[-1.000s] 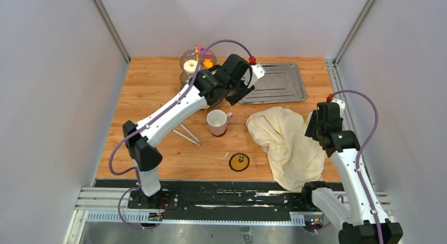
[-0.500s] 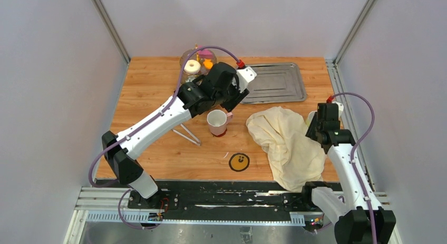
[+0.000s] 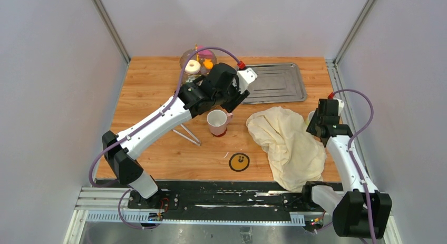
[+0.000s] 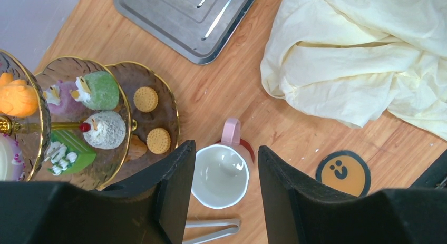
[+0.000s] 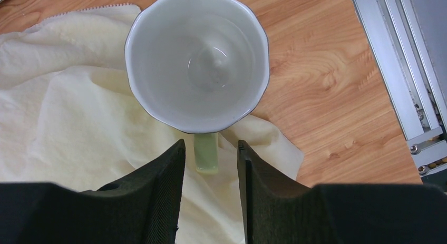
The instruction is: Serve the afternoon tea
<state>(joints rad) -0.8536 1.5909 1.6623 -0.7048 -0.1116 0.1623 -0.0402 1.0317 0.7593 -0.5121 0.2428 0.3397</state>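
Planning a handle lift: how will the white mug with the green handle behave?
The white mug looks empty and glossy: probably light, rigid, slippery. Held by its slim green handle, it may tilt. The cream cloth touching it might drag.

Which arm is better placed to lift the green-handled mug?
Right. The right end effector hangs over the green-handled mug, fingers either side of its handle. The left end effector is over the pink-handled mug, beyond the cream cloth.
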